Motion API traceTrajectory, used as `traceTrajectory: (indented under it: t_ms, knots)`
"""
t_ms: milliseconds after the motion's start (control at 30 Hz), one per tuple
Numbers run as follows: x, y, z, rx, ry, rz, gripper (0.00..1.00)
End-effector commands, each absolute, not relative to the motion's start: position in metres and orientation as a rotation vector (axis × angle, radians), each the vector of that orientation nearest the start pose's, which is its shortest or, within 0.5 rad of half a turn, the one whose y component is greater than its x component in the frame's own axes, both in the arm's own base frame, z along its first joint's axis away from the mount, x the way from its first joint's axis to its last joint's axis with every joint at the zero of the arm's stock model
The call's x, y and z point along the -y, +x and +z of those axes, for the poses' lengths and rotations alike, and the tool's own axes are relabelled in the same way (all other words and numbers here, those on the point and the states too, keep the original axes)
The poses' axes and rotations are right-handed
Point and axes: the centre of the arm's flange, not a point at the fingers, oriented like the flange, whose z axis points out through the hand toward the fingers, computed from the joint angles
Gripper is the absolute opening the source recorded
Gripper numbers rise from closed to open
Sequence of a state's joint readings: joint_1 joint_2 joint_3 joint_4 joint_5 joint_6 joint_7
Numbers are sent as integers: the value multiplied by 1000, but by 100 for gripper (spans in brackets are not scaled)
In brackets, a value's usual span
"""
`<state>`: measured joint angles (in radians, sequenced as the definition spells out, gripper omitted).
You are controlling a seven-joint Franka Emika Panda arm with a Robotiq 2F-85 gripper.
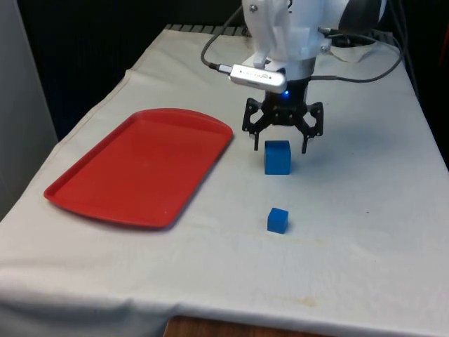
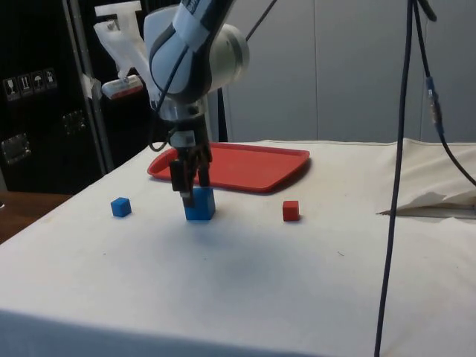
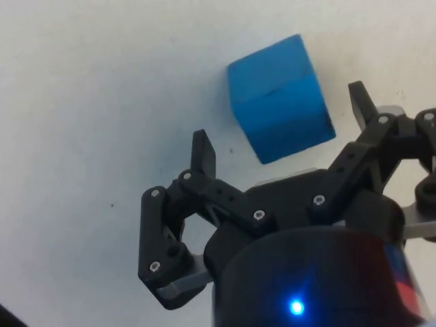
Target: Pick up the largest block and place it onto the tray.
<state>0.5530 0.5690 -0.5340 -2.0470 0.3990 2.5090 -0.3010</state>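
Observation:
The largest block, a blue cube (image 1: pixel 277 156) (image 2: pixel 200 204) (image 3: pixel 279 99), rests on the white cloth to the right of the red tray (image 1: pixel 140 165) (image 2: pixel 230 163) in the front view. My gripper (image 1: pixel 280 146) (image 2: pixel 190 182) (image 3: pixel 282 128) hangs open right over it. The fingertips (image 3: pixel 203 153) are spread wider than the cube, at about the height of its top, and are not touching it. Nothing is held. The tray is bare.
A small blue cube (image 1: pixel 278 220) (image 2: pixel 121 207) lies nearer the front camera than the big one. A small red cube (image 2: pixel 291 210) sits on the big cube's other side. Cables (image 2: pixel 398 186) hang near the side camera, over a fold in the cloth (image 2: pixel 431 201).

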Motion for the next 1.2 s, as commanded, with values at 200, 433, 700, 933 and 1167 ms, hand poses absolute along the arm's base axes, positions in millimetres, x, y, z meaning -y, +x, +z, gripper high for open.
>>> traceTrajectory:
  t_ms: [200,433,700,933,1167]
  knots:
    - [-9,593,183,106,-3186,-10,100]
    - [-16,592,179,116,-3194,-15,100]
    - [-21,592,178,117,-3199,-13,19]
    - [-21,592,178,115,-3200,-11,0]
    - [-20,593,181,112,-3202,-9,0]
